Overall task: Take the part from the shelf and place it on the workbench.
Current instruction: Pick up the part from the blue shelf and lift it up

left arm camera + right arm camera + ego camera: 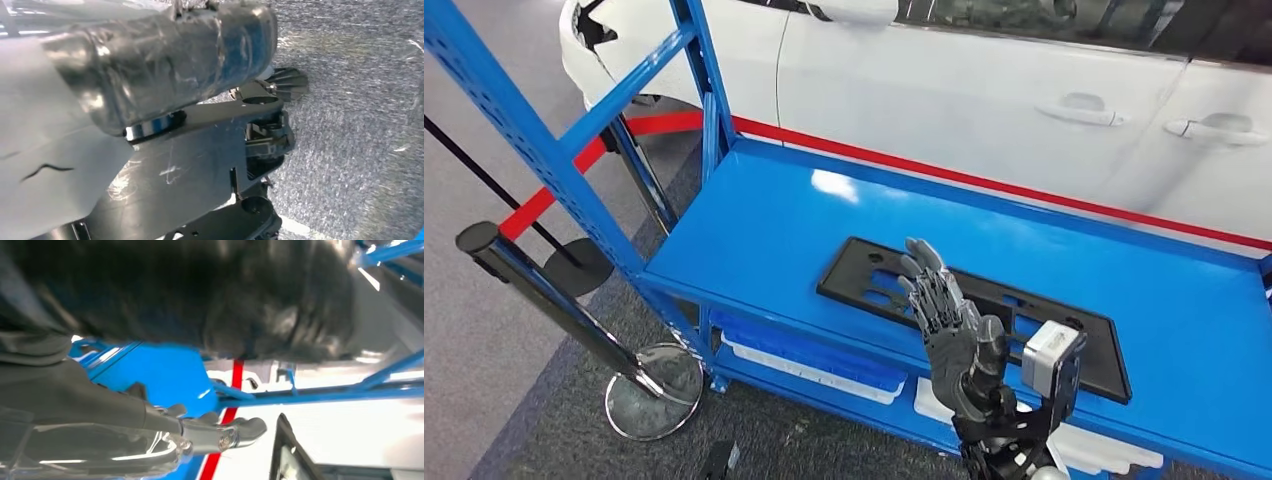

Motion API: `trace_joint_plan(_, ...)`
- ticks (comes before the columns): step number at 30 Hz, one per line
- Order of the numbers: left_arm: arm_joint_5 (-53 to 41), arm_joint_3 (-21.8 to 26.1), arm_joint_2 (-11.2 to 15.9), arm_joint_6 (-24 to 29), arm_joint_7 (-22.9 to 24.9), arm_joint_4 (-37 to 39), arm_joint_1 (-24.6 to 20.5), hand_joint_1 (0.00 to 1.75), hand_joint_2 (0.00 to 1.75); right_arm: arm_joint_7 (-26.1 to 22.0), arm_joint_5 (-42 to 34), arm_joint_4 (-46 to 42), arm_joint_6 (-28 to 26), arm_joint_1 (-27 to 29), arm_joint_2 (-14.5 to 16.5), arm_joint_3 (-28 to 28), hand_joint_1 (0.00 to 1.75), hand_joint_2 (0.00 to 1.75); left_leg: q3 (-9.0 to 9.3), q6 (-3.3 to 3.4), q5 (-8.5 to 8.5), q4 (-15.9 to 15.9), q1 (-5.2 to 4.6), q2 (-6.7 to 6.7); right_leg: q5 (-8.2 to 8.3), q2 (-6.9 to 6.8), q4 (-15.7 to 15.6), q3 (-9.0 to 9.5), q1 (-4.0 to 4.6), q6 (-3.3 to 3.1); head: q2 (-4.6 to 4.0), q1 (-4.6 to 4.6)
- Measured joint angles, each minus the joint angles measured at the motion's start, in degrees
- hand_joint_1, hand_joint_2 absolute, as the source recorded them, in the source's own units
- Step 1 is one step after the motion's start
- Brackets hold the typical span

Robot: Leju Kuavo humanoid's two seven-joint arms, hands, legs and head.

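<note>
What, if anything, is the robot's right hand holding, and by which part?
Nothing. The right hand hovers with fingers extended and apart above the flat black part, which lies on the blue shelf, not gripped.

Part: flat black plastic panel, long rectangular shape, with cut-out slots and small round holes. Lies flat on blue shelf top, long axis running from 10 o'clock to 4 o'clock in head view. Sits toward shelf's near edge, at about 5 o'clock of shelf surface. Middle section partly hidden, both ends visible. Matte, no visible damage. Shelf: blue metal deck with blue perforated uprights at 10 o'clock end, lower level beneath. In right wrist view a dark car window frame shows, not the part.
</note>
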Motion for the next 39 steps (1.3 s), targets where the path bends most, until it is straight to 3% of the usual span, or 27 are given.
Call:
trace_joint_plan(3, -0.02, -0.28, 0.08, 0.0, 0.0, 0.01, 0.07, 0.0, 0.0, 0.01, -0.01, 0.09, -0.01, -0.01, 0.01, 0.01, 0.0, 0.0, 0.3, 1.62, -0.28, -0.02, -0.21, 0.02, -1.29, 0.02, 1.38, -0.37, -0.3, 0.51, 0.0, 0.17)
trace_joint_plan(5, -0.05, -0.3, 0.14, 0.0, -0.01, 0.01, -0.02, 0.0, 0.0, 0.01, -0.01, 0.1, -0.01, -0.01, 0.01, 0.01, 0.0, 0.0, 0.58, 2.34, -0.46, -0.15, -0.29, 0.06, -4.31, 0.05, 7.64, -3.44, -0.19, 0.5, 0.0, 0.44)
trace_joint_plan(7, -0.07, -0.31, 0.16, 0.0, 0.0, 0.01, -0.07, 0.0, 0.0, 0.01, -0.01, 0.19, -0.01, 0.05, 0.01, 0.01, 0.0, 0.87, 0.68, 2.72, -0.64, -0.14, -0.64, 0.08, -6.9, 0.07, 15.68, -8.07, 0.14, 0.17, 0.0, 0.55)
trace_joint_plan(8, -0.07, -0.32, 0.16, 0.0, 0.01, 0.01, -0.04, 0.0, 0.0, 0.01, -0.01, 0.25, -0.01, 0.09, 0.01, 0.01, 0.0, 1.31, 0.77, 2.88, -0.73, -0.13, -0.85, 0.06, -6.83, 0.08, 17.67, -9.54, 0.31, -0.08, 0.0, 0.55)
trace_joint_plan(9, -0.08, -0.33, 0.16, 0.0, 0.01, 0.01, -0.01, 0.0, 0.0, 0.01, -0.01, 0.31, -0.01, 0.11, 0.01, 0.01, 0.0, 1.75, 0.92, 2.99, -0.83, -0.13, -1.03, -0.01, -5.6, 0.09, 17.26, -9.84, 0.49, -0.42, 0.0, 0.55)
trace_joint_plan(11, -0.17, -0.35, 0.16, -0.03, 0.13, 0.01, 0.02, 0.0, 0.0, 0.64, 0.96, 0.41, -0.4, -0.01, 0.01, 0.01, 0.0, 1.75, 1.33, 3.09, -1.04, -0.13, -1.25, -0.29, -1.15, 0.19, 10.73, -7.6, 0.99, -1.37, 0.0, 0.56)
trace_joint_plan(13, -0.45, -0.4, 0.11, -0.19, 0.76, 0.01, -0.06, 0.0, 0.0, 3.61, 5.34, 1.14, -2.1, -1.15, 0.27, 0.26, 0.0, 1.75, 1.42, 2.89, -1.17, -0.15, -1.39, -0.46, 1.67, 0.44, 3.88, -4.74, 1.5, -2.13, 0.0, 0.53)
trace_joint_plan(14, -0.69, -0.48, 0.06, -0.34, 1.31, 0.01, -0.15, 0.0, 0.0, 6.41, 9.51, 2.06, -3.63, -2.24, 0.61, 0.64, 0.0, 1.75, 1.32, 2.67, -1.14, -0.17, -1.39, -0.45, 2.16, 0.57, 1.97, -3.99, 1.7, -2.31, 0.0, 0.51)
trace_joint_plan(17, -1.53, -0.83, -0.22, -0.73, 2.98, 0.01, -0.37, 0.0, 0.0, 15.39, 23.53, 6.02, -8.73, -5.42, 2.04, 2.51, 0.0, 1.75, 1.04, 1.94, -1.05, -0.18, -1.31, -0.42, 2.41, 0.58, 1.16, -3.79, 1.66, -2.44, 0.0, 0.49)
trace_joint_plan(19, -1.82, -1.05, -0.38, -0.75, 3.89, 0.01, -0.45, 0.0, 0.0, 19.79, 31.49, 8.53, -11.37, -6.95, 2.89, 3.83, 0.0, 1.75, 0.07, 1.36, -2.58, 2.06, -1.32, -0.35, 2.66, 0.31, 0.75, -3.57, 1.32, -2.73, 0.0, 0.4)
trace_joint_plan(20, -1.85, -1.14, -0.4, -0.69, 4.33, 0.01, -0.49, 0.0, 0.0, 21.92, 35.75, 9.92, -12.52, -7.8, 3.25, 4.59, 0.0, 1.75, -1.24, 1.06, -4.13, 4.87, -1.26, -0.27, 2.74, 0.16, 0.67, -3.51, 1.23, -2.85, 0.0, 0.33)
trace_joint_plan(22, -1.67, -1.27, -0.45, -0.52, 4.95, 0.01, -0.54, 0.0, 0.0, 25.7, 43.63, 12.83, -14.22, -9.26, 3.6, 6.2, 0.0, 1.75, -4.74, 0.61, -7.2, 12.1, -1.19, -0.15, 2.71, 0.01, 0.7, -3.55, 1.3, -2.98, -0.01, 0.26)
trace_joint_plan(23, -1.57, -1.34, -0.47, -0.45, 5.16, 0.01, -0.55, 0.0, 0.0, 27.4, 47.05, 14.34, -14.74, -9.72, 3.68, 7.03, 0.0, 1.75, -6.01, 0.52, -7.78, 14.58, -1.17, -0.11, 2.67, -0.06, 0.74, -3.55, 1.35, -3.04, -0.01, 0.26)
trace_joint_plan(24, -1.48, -1.44, -0.49, -0.43, 5.36, 0.01, -0.55, 0.0, 0.0, 28.89, 50.13, 15.98, -14.83, -10.06, 3.79, 7.92, 0.0, 1.75, -6.27, 0.54, -7.18, 14.9, -1.18, -0.08, 2.61, -0.11, 0.81, -3.54, 1.42, -3.11, -0.01, 0.26)
trace_joint_plan(25, -1.43, -1.6, -0.51, -0.44, 5.53, 0.01, -0.54, 0.0, 0.0, 30.15, 52.77, 17.54, -14.63, -10.41, 3.93, 8.77, 0.0, 1.75, -5.46, 0.7, -5.61, 13.03, -1.21, -0.07, 2.55, -0.1, 0.89, -3.51, 1.5, -3.18, -0.01, 0.26)
trace_joint_plan(27, -1.35, -1.93, -0.55, -0.48, 5.82, 0.02, -0.53, 0.0, 0.0, 32.37, 57.36, 20.52, -13.4, -11.26, 4.35, 10.25, 0.0, 1.75, -1.77, 1.48, -1.78, 5.3, -1.42, -0.03, 2.4, 0.02, 0.98, -3.39, 1.71, -3.22, 0.0, 0.31)
trace_joint_plan(29, -1.34, -2.09, -0.68, -0.49, 5.92, 0.03, -0.49, 0.0, 0.0, 34.06, 60.68, 23.0, -11.48, -12.0, 4.7, 11.28, 0.0, 1.75, 0.82, 2.22, -0.34, -0.12, -1.77, 0.01, 2.35, 0.1, 0.97, -3.47, 1.79, -3.01, 0.0, 0.35)
trace_joint_plan(32, -1.43, -2.19, -0.9, -0.56, 6.21, 0.03, -0.43, 0.0, 0.0, 35.33, 62.99, 27.36, -8.44, -12.91, 5.49, 12.86, 0.0, 1.75, 1.46, 2.87, -0.18, -1.63, -1.85, -0.03, 2.35, 0.03, 0.83, -3.61, 1.67, -2.31, 0.0, 0.36)
trace_joint_plan(34, -1.52, -2.28, -1.08, -0.58, 6.39, 0.03, -0.45, 0.0, 0.0, 35.21, 63.18, 30.62, -7.69, -14.04, 6.16, 13.76, 0.0, 1.75, 2.11, 3.28, 0.27, -2.67, -1.42, 0.02, 1.07, 0.11, 2.74, -4.42, 1.65, -1.72, 0.0, 0.46)
trace_joint_plan(37, -1.55, -2.35, -1.22, -0.59, 6.54, 0.05, -0.48, 0.0, 0.0, 35.01, 63.23, 34.62, -7.42, -15.27, 6.73, 14.92, 0.0, 1.75, 2.5, 3.58, 0.39, -3.12, -1.16, 0.11, -3.45, 0.2, 12.61, -9.31, 1.13, -0.86, 0.0, 0.6)
trace_joint_plan(38, -1.55, -2.36, -1.24, -0.59, 6.51, 0.05, -0.46, 0.0, 0.0, 35.02, 63.23, 35.64, -7.14, -15.35, 6.84, 15.26, 0.0, 1.75, 2.5, 3.57, 0.32, -3.08, -1.12, 0.07, -4.11, 0.19, 15.37, -10.86, 0.84, -0.59, 0.0, 0.59)
trace_joint_plan(39, -1.55, -2.37, -1.24, -0.59, 6.37, 0.05, -0.43, 0.0, 0.0, 35.01, 63.23, 36.68, -6.65, -15.46, 6.93, 15.61, 0.0, 1.75, 2.51, 3.49, 0.22, -2.98, -1.03, 0.01, -3.78, 0.18, 16.32, -11.58, 0.56, -0.32, 0.0, 0.6)
